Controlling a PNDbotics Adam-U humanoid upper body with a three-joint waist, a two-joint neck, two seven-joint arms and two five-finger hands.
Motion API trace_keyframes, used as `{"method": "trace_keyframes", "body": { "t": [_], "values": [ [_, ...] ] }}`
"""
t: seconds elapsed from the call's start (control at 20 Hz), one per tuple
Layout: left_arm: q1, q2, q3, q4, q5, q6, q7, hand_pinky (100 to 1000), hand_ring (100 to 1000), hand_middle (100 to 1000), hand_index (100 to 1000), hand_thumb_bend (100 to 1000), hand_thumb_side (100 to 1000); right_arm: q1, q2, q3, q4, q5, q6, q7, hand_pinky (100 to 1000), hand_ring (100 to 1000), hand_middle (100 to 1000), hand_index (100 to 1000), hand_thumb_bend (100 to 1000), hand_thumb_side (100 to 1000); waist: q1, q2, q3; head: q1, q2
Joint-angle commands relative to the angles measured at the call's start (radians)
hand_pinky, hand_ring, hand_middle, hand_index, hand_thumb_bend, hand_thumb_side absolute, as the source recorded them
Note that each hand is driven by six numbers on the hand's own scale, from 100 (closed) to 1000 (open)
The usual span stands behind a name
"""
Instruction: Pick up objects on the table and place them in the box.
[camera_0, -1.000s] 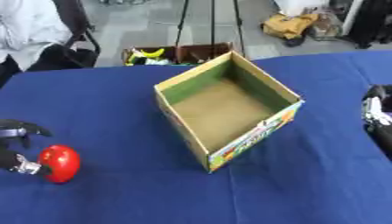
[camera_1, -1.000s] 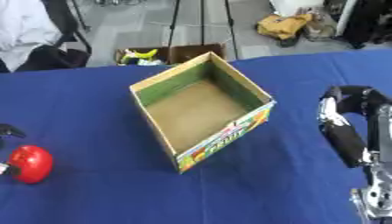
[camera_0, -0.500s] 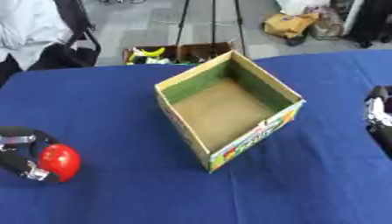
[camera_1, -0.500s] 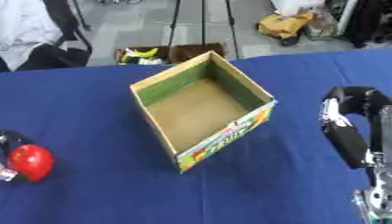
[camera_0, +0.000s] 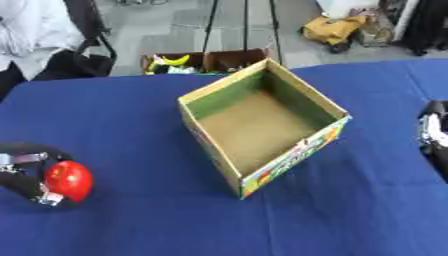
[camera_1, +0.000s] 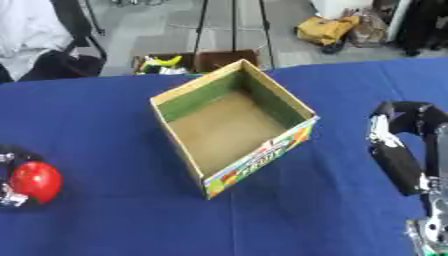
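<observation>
A red apple-like fruit (camera_0: 69, 180) lies on the blue table at the far left. My left hand (camera_0: 24, 171) is curled round it from the left side, black fingers wrapping its top and bottom. An open cardboard box (camera_0: 261, 120) with green inner walls and a printed front stands empty in the middle of the table. My right hand (camera_1: 401, 154) hovers at the right edge, apart from the box, with its fingers curled and holding nothing.
The blue tablecloth (camera_0: 131, 115) covers the whole work area. Beyond the far edge, a brown crate (camera_0: 203, 61) with yellow and green items sits on the floor, beside tripod legs and a seated person at the upper left.
My left hand has closed in round the red fruit. The box and my right hand have stayed put.
</observation>
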Motion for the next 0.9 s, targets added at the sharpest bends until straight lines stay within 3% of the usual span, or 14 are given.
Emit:
{"method": "trace_keyframes", "body": {
  "t": [0.05, 0.2, 0.4, 0.6, 0.9],
  "values": [
    [-0.014, 0.021, -0.006, -0.001, -0.006, 0.007, 0.029, 267, 659, 882, 984, 689, 629, -0.011, -0.018, 0.0, -0.021, -0.007, -0.003, 0.001, 726, 506, 409, 642, 100, 500, -0.001, -0.015, 0.002, 0.005, -0.012],
    [-0.011, 0.018, -0.01, 0.003, -0.013, 0.01, 0.047, 250, 657, 880, 983, 647, 614, -0.011, -0.018, -0.001, -0.021, -0.007, -0.003, 0.0, 726, 506, 408, 642, 100, 500, -0.002, -0.014, 0.002, 0.006, -0.013],
    [-0.011, 0.012, -0.011, 0.008, 0.0, 0.015, 0.067, 219, 638, 839, 950, 526, 589, -0.01, -0.018, -0.001, -0.021, -0.007, -0.002, 0.001, 727, 506, 408, 643, 100, 500, -0.001, -0.014, 0.004, 0.006, -0.013],
    [-0.012, 0.01, -0.011, 0.012, 0.021, 0.034, 0.098, 170, 608, 774, 873, 402, 508, -0.009, -0.017, -0.003, -0.021, -0.005, 0.0, 0.0, 727, 506, 408, 643, 100, 500, 0.0, -0.013, 0.002, 0.006, -0.013],
    [-0.011, 0.01, -0.009, 0.014, 0.035, 0.064, 0.14, 136, 594, 750, 827, 204, 446, -0.008, -0.017, -0.003, -0.021, -0.005, 0.002, 0.0, 727, 507, 408, 643, 100, 499, 0.001, -0.013, 0.001, 0.006, -0.013]
  ]
}}
